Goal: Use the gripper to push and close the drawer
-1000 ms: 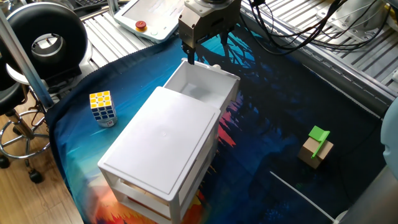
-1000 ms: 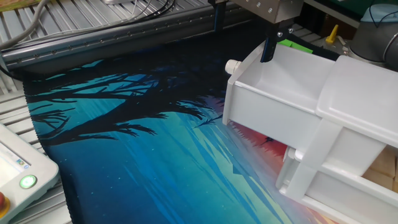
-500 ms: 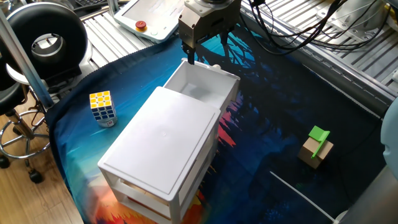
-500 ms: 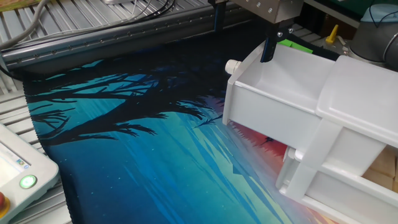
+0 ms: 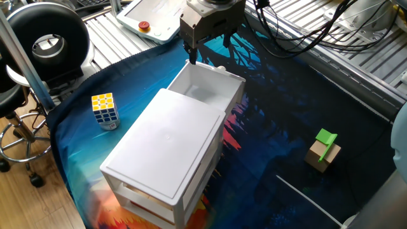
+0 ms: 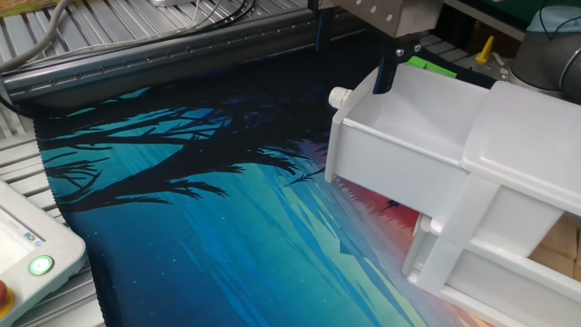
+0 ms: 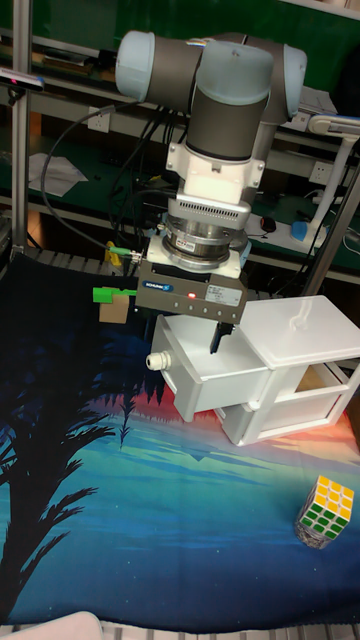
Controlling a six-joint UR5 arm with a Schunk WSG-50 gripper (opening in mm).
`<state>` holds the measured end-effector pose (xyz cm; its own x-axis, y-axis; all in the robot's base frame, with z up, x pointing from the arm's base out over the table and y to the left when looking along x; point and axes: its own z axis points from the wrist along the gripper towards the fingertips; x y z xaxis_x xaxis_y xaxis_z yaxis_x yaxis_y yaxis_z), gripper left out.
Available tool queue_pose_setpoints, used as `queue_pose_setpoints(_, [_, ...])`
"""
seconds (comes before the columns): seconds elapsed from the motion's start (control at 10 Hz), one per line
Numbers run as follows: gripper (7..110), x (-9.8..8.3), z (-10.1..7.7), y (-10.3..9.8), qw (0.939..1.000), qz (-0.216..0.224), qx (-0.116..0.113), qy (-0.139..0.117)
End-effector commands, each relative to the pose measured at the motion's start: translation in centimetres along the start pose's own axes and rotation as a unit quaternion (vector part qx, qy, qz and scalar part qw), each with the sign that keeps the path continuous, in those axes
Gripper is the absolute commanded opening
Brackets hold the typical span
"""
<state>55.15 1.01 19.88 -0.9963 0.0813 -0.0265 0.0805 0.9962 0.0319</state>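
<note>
The white cabinet (image 5: 166, 147) has its top drawer (image 5: 210, 89) pulled out toward the back of the table, with its small front knob (image 6: 338, 95) pointing outward. My gripper (image 5: 208, 49) hangs open just outside the drawer's front wall. One dark finger (image 6: 385, 74) is at the far corner of the front rim; I cannot tell if it touches. The other finger (image 6: 320, 32) is further out over the cloth. In the tall fixed view the gripper (image 7: 182, 335) sits over the drawer (image 7: 215, 375) front, with nothing between its fingers.
A Rubik's cube (image 5: 105, 110) stands left of the cabinet. A green-and-wood block (image 5: 324, 150) sits to the right. A teach pendant (image 5: 152, 19) lies behind the gripper, cables (image 5: 305, 25) trail at the back, and a stool (image 5: 16, 102) stands off the left edge.
The gripper has hardly moved from the drawer's front corner. The drawer has not moved.
</note>
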Motion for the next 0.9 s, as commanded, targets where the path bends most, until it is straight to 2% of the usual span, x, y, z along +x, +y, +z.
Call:
queue_pose_setpoints(0.0, [7,-0.2,-0.1,0.5,0.9998,0.014,-0.010,-0.003])
queue_pose_setpoints(0.2, [7,0.2,-0.4,0.4,0.9999,-0.015,-0.007,0.003])
queue_pose_setpoints(0.4, [7,0.6,-1.0,-1.1,0.9964,-0.080,0.025,0.010])
queue_pose_setpoints(0.5, [7,0.9,-1.2,-1.6,0.9917,-0.123,0.034,0.017])
queue_pose_setpoints(0.7, [7,1.7,-1.7,-3.4,0.9701,-0.231,0.062,0.042])
queue_pose_setpoints(0.8, [7,1.4,-1.8,-3.7,0.9635,-0.256,0.066,0.040])
